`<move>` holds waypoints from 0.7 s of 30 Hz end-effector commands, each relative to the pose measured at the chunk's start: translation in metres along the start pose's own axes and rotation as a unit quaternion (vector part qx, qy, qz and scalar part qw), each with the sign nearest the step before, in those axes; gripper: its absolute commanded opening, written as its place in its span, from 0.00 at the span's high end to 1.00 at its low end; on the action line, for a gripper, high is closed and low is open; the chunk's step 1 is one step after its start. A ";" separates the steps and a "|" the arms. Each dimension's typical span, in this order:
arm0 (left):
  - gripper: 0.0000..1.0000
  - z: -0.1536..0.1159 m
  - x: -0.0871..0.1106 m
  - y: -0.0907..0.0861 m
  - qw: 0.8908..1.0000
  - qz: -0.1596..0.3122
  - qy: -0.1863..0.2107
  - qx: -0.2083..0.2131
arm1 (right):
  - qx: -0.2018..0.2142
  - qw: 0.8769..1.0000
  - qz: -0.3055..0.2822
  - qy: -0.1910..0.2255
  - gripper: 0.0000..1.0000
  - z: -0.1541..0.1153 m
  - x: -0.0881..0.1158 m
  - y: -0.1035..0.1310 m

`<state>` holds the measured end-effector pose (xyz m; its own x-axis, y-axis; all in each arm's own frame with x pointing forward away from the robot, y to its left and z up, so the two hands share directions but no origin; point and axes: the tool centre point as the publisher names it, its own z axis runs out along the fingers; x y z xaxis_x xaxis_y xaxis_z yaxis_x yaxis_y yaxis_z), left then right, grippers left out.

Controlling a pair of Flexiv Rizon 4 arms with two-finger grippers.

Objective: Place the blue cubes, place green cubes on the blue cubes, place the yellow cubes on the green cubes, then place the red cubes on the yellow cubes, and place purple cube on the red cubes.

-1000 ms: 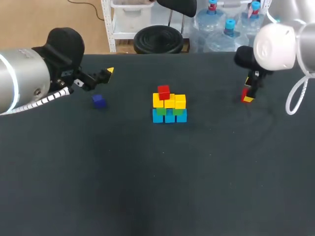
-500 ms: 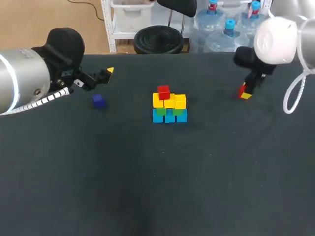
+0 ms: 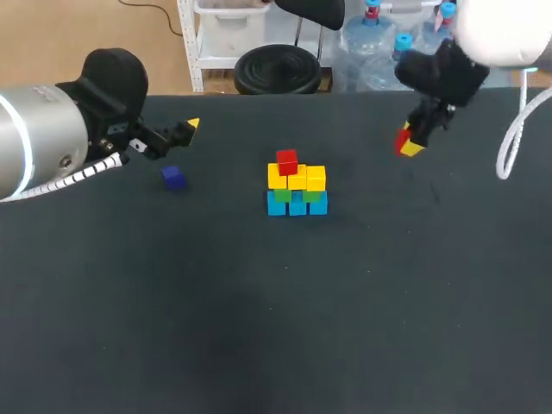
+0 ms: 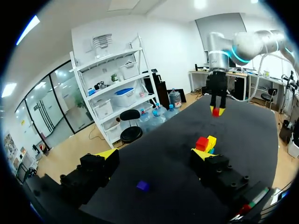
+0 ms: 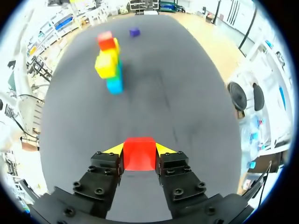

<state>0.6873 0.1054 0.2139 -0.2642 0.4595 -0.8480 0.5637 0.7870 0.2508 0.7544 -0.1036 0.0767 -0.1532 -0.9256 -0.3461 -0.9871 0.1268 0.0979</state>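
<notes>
The right gripper (image 5: 139, 149) is clamped on a red cube (image 5: 138, 153), one yellow-tipped finger against each side face, and it hangs above the dark table (image 3: 362, 293) well off to the right of the stack (image 3: 297, 185). The cube looks small, rigid and light, so I'd guess a pinch across two flat opposite faces, as here, suits it best. Those faces look smooth, so it might twist if nudged, and the stack could easily be knocked when it is set down.

The left gripper (image 4: 154, 156) stands wide apart with nothing in it, near the purple cube (image 3: 173, 178) lying alone on the table.

The stack shows blue cubes (image 3: 297, 204) at the bottom, yellow cubes (image 3: 297, 178) above and another red cube (image 3: 286, 161) on top at the left. The green cubes (image 3: 283, 195) only peek out between layers, so I can't count them. From the right wrist the stack is smeared, and in the head view the fingers cover part of the held cube
</notes>
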 end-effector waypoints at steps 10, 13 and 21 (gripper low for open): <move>0.00 0.002 0.000 -0.001 1.000 0.000 -0.002 -0.003 | 0.042 0.999 -0.034 -0.004 1.00 -0.025 -0.066 0.062; 0.00 0.002 0.000 -0.001 1.000 0.000 -0.002 -0.003 | 0.037 0.998 -0.044 -0.006 1.00 -0.017 -0.076 0.066; 0.00 0.002 0.000 -0.001 1.000 0.000 -0.002 -0.003 | 0.032 0.996 -0.081 0.012 1.00 -0.005 -0.103 0.068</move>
<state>0.6873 0.1053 0.2140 -0.2641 0.4595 -0.8480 0.5638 0.7869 0.2508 0.7015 -0.0108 0.1244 0.0011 -0.9347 -0.3554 -0.9999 0.0042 -0.0140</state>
